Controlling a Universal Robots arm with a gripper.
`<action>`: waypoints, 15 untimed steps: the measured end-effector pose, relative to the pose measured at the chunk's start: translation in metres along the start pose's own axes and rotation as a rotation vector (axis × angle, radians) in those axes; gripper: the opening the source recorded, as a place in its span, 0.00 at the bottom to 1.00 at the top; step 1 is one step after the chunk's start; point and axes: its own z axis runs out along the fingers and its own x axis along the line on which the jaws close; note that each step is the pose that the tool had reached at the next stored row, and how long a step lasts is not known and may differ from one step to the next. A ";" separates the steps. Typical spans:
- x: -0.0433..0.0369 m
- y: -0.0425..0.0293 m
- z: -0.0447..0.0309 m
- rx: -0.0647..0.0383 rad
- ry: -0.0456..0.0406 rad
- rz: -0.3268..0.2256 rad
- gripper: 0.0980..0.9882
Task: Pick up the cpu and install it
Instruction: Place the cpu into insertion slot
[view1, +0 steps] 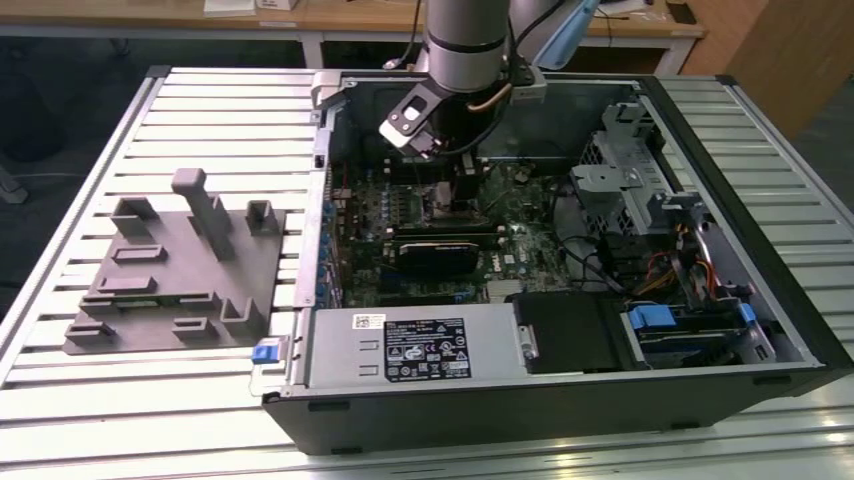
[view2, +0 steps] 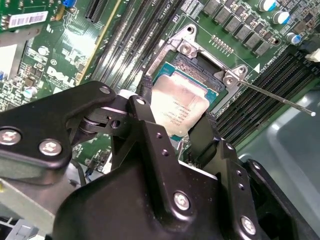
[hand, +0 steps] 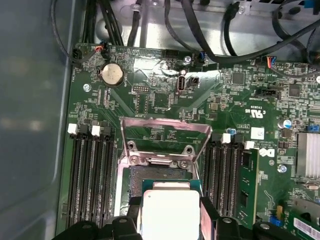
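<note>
— Slatted metal table under an open computer case. What is the arm doing in the exterior view?

— It reaches down into the case. The gripper is low over the motherboard, at about ten o'clock from the case's middle. A gray fixture tray sits at nine o'clock from the case, on the exterior view's left.

— And the second wrist view?

— The cpu is pinched between the two black fingers, silver top up, right over the open socket. The latch lever stands free beside it.

— So pick-up is done?

— I'd say so. This looks like the installing step, with the chip at the socket. Whether it already rests inside, I cannot tell.

— First wrist view?

— Same grip: the cpu sits between the fingertips. The socket's load plate is folded open just beyond it, and memory slots run on either side.

— What does seating call for?

— In my judgement, edges square with the socket frame, the chip kept level, and no sideways push.
</note>
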 end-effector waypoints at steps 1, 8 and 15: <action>0.0005 0.0000 0.0006 0.000 0.0001 0.002 0.50; 0.0023 -0.0001 0.0055 0.001 -0.0021 0.051 0.50; 0.0067 -0.0003 0.0127 0.001 -0.0024 0.055 0.50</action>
